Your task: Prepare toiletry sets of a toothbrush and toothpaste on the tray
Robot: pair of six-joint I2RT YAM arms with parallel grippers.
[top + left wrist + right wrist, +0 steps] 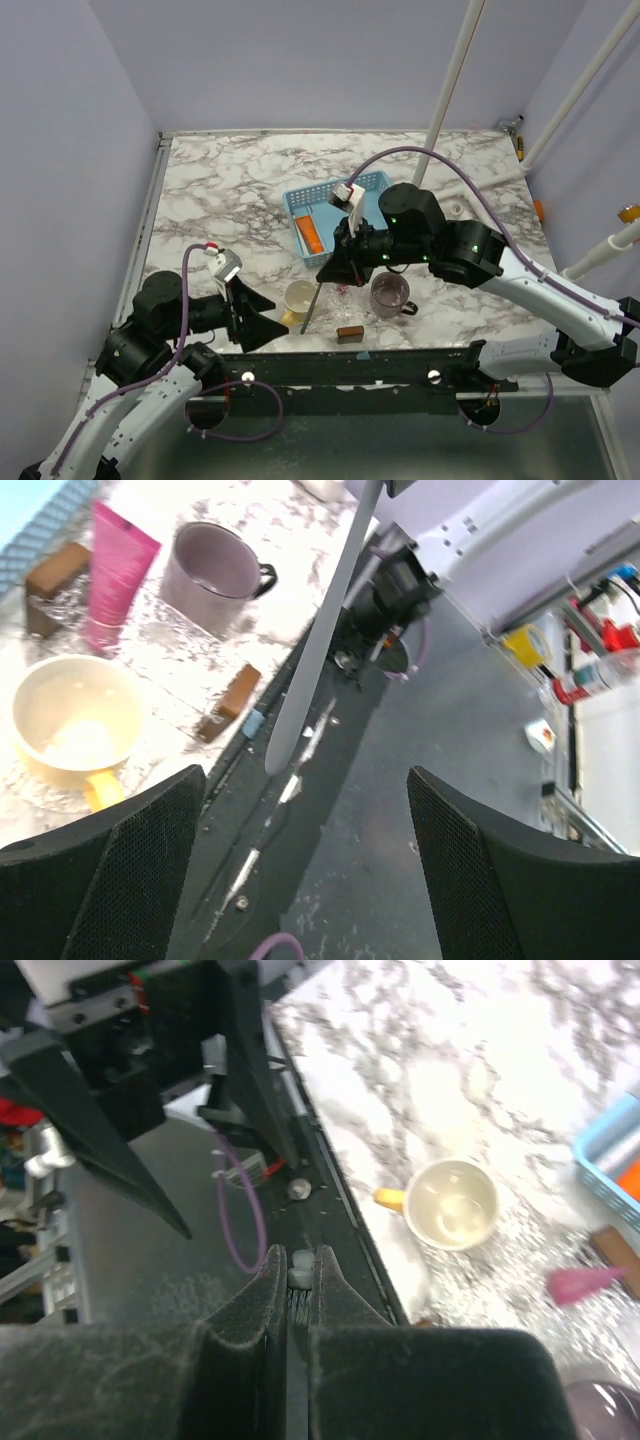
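Note:
My right gripper (333,270) (298,1262) is shut on the toothbrush (312,302) at its bristle end (300,1278). The pale handle (312,650) hangs down over the table's front edge. My left gripper (256,316) (300,870) stands open just below and left of the handle's free tip, with nothing between its fingers (130,860). The tray (340,208) (608,1152) sits mid-table with an orange toothpaste (310,232) (630,1176) in it. A pink toothpaste (115,565) (585,1282) stands on the table between the mugs.
A yellow mug (299,297) (70,730) (455,1203) and a purple-grey mug (390,295) (210,575) stand near the front edge. A small brown block (349,334) (230,702) lies at the edge, and a brown block (55,575) sits by the pink tube.

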